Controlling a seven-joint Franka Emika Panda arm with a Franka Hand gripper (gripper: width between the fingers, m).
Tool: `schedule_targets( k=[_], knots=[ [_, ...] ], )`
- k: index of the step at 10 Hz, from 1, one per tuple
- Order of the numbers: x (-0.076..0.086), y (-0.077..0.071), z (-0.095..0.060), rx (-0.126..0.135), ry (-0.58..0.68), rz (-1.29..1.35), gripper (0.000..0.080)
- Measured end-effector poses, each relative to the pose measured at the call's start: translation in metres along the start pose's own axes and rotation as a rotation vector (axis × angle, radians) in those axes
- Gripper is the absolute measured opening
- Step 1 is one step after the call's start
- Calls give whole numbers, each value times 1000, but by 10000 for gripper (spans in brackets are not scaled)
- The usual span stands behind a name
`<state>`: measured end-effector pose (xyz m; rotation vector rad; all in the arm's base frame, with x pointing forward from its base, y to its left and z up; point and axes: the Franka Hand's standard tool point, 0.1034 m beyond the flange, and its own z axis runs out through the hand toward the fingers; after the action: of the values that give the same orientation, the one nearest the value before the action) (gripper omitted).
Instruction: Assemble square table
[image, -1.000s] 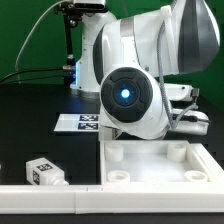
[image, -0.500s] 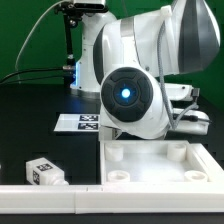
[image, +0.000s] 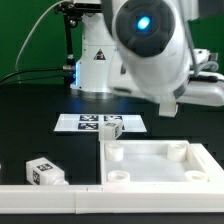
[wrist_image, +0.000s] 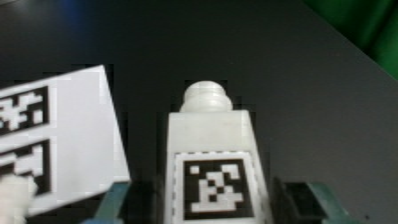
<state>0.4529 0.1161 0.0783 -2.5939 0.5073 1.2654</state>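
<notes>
hovering above black table (image: 40, 110) before green wall (image: 28, 40), closed hand (wrist_image: 214, 203) grips a leg (wrist_image: 212, 130).

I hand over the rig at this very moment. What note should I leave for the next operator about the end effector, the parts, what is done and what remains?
End effector: partly closed and holding the first leg. In the wrist view its fingers stand on either side of the first leg, gripping it.
First leg: in the gripper, lifted above the table, near the tabletop.
Tabletop: lies flat, rim up.
Second leg: at the exterior view's left, by the rail.
Done: no leg is fitted in the visible corner holes.
Left: probably fit the first leg, then the others.
</notes>
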Motion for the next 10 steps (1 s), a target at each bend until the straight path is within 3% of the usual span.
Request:
schedule_targets(
  k=[2, 3, 4, 5, 6, 9, 10],
  knots=[
    [-1, -4, -8, 10, 101, -19, 282],
    [-1, -7, -31, 6, 156, -80, 282],
    [0, -19, -67, 20, 207, -146, 284],
    [3, -30, -89, 29, 257, -161, 284],
    [3, -40, -98, 45, 313, -121, 284],
    [11, -44, -102, 77, 540, -149, 284],
    [19, -42, -113, 53, 587, -212, 284]
  ],
)
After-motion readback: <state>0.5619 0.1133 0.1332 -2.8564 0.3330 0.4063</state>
